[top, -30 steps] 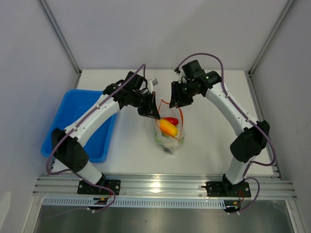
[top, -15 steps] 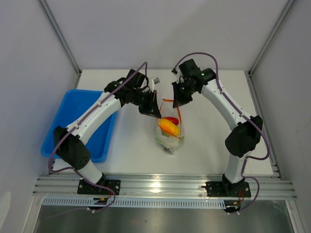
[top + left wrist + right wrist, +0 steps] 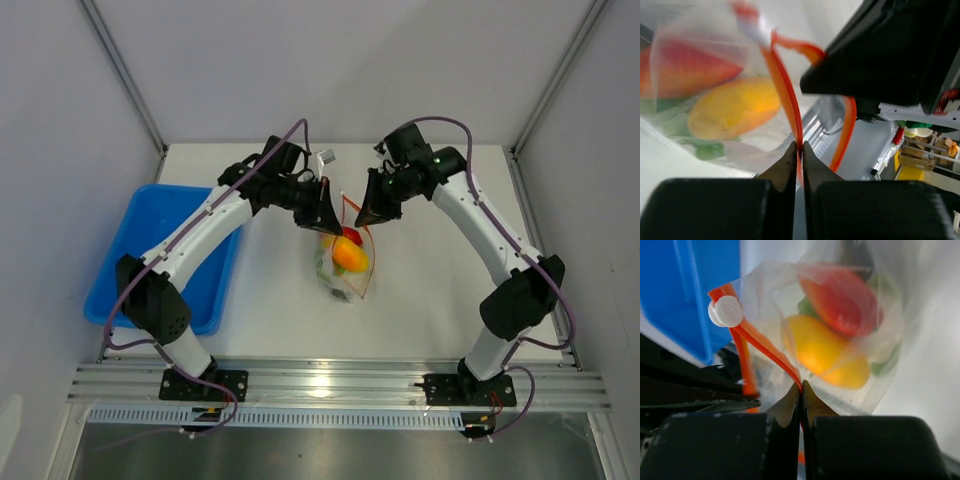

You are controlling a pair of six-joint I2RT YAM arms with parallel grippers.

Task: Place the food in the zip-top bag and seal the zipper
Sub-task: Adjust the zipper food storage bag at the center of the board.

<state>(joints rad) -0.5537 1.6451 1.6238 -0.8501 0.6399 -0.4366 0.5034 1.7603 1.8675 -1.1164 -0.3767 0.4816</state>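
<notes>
The clear zip-top bag [image 3: 340, 272] hangs between both arms at the table's middle. Inside it lie the food: a yellow oval fruit [image 3: 349, 257] [image 3: 735, 107] [image 3: 822, 352], a red-orange piece [image 3: 351, 235] [image 3: 840, 300] and green bits [image 3: 886, 365]. My left gripper [image 3: 325, 222] [image 3: 800, 146] is shut on the orange-red zipper [image 3: 785, 90] at the bag's left side. My right gripper [image 3: 364, 218] [image 3: 801, 385] is shut on the zipper [image 3: 765, 347] at the right side. A white slider tab [image 3: 726, 311] sits on the strip.
A blue rectangular tray [image 3: 160, 255] lies at the table's left, under the left arm. White walls with metal frame posts enclose the table on three sides. The arm bases stand on a rail at the near edge.
The right gripper has shut on the zipper strip. Both grippers have shifted a little to the right and the bag has risen with them, its contents bunched higher.
</notes>
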